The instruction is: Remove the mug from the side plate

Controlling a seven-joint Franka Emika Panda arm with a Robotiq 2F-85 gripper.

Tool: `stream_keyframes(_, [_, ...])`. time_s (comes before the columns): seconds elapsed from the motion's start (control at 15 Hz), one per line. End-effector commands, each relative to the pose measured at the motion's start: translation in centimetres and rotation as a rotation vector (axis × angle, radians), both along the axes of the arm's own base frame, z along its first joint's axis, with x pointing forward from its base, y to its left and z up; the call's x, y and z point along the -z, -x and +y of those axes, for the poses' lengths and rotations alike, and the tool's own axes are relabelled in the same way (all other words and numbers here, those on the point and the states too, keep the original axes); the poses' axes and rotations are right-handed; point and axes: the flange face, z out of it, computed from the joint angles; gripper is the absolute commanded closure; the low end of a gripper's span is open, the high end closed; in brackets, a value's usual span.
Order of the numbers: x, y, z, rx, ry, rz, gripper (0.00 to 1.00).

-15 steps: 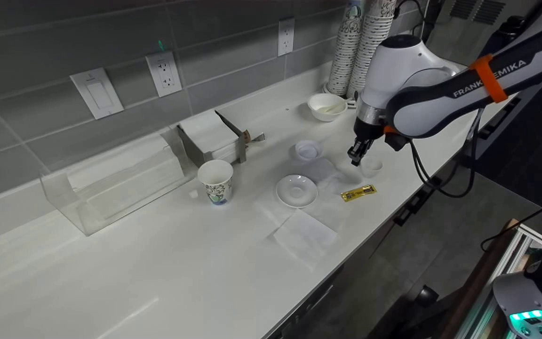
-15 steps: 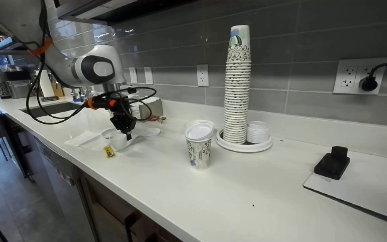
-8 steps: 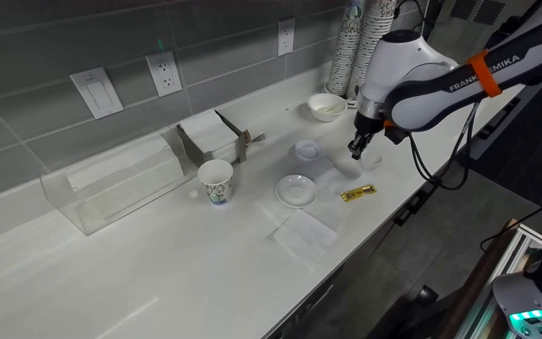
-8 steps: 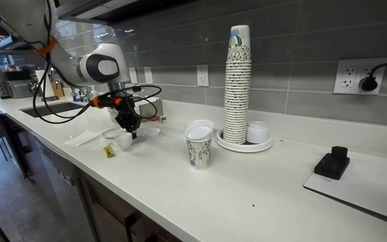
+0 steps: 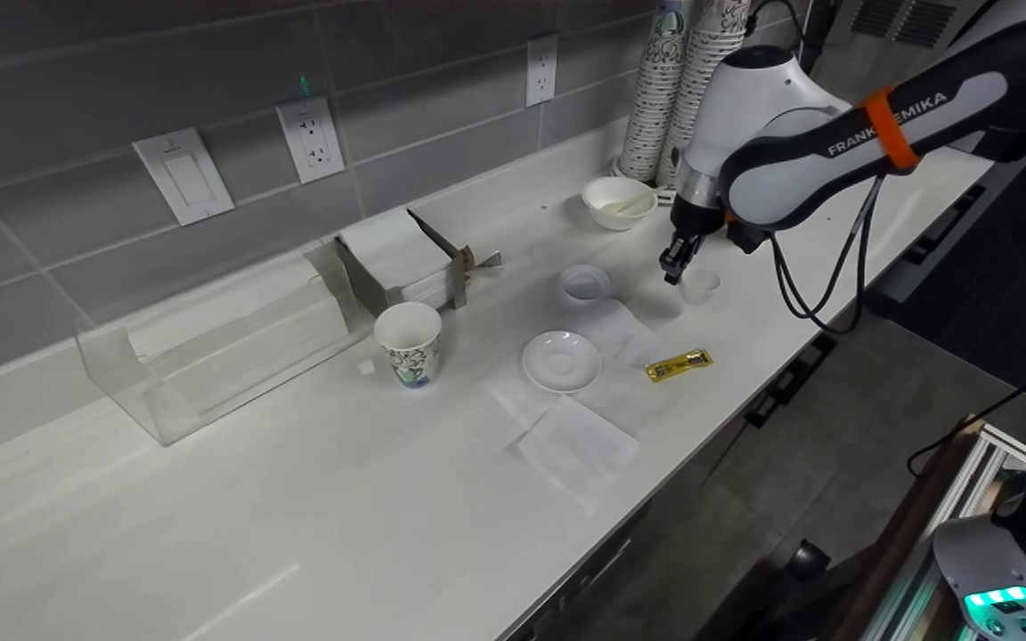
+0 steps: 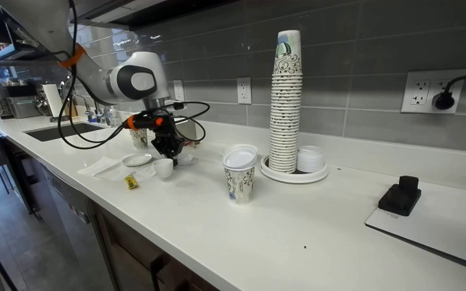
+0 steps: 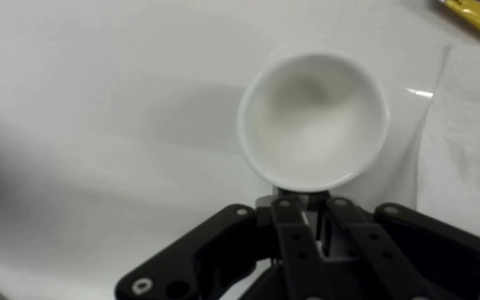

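Left to right along one white counter (image 5: 344, 534) in an exterior view: one clear bin (image 5: 155, 396); above it one wall switch (image 5: 183, 176) and, farther along, two outlets (image 5: 310, 140); one grey holder (image 5: 362, 280) packed with a stack of white napkins (image 5: 394, 249); one patterned paper cup (image 5: 411, 354), upright, near the holder; then one side plate (image 5: 562, 361), lying flat, with at least two white paper sheets (image 5: 577, 445) around it, too faint for a sure count. Toward the tiled wall (image 5: 437, 151) from the plate sit one shallow white dish (image 5: 584, 283) and, farther back, one white bowl (image 5: 599, 214) with one pale utensil (image 5: 627, 206) in it; two tall stacks of paper cups (image 5: 653, 116) rise just past the bowl. Right of the plate, nearer the counter's front edge, lies one yellow packet (image 5: 679, 365). Next comes one gripper (image 5: 672, 271), angled downward, and just right of it one mug (image 5: 701, 288), off the side plate and apart from it, mouth up. The jaws are closed on the side of the mug: in the wrist view two black fingers (image 7: 296, 246) stand close together at its rim, though which part lies between them is hard to make out. Whether the mug's base touches the counter I cannot tell. Farthest right come one robot arm (image 5: 773, 182) wearing one orange band (image 5: 891, 129) and, lower down, one white unit (image 5: 981, 552) lettered FRANKA with lit green lights (image 5: 1000, 596).
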Motion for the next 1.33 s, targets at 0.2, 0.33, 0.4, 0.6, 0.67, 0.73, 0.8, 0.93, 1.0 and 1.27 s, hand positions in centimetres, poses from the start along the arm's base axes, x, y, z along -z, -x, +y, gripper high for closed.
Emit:
stream_keyframes(0.2, [0.7,-1.8,-0.2,-0.029,-0.033,-0.029,0.97])
stream_keyframes(0.33, [1.2,-2.1,-0.2,-0.031,-0.032,-0.01,0.97])
stream_keyframes(0.4, [1.6,-2.1,-0.1,-0.032,-0.029,-0.001,0.97])
stream_keyframes(0.6, [2.3,-2.5,0.1,-0.033,-0.021,0.016,0.97])
stream_keyframes(0.67, [2.5,-2.6,0.1,-0.033,-0.021,0.018,0.97])
stream_keyframes(0.73, [2.6,-2.7,0.1,-0.031,-0.019,0.02,0.97])
stream_keyframes(0.8, [2.7,-2.8,0.1,-0.029,-0.021,0.021,0.97])
stream_keyframes(0.93, [2.6,-3.0,0.1,-0.026,-0.02,0.023,0.63])
stream_keyframes(1.0, [2.5,-3.0,0.1,-0.024,-0.018,0.023,0.56])
stream_keyframes(1.27, [1.0,-2.3,0.7,-0.03,-0.033,0.027,0.29])
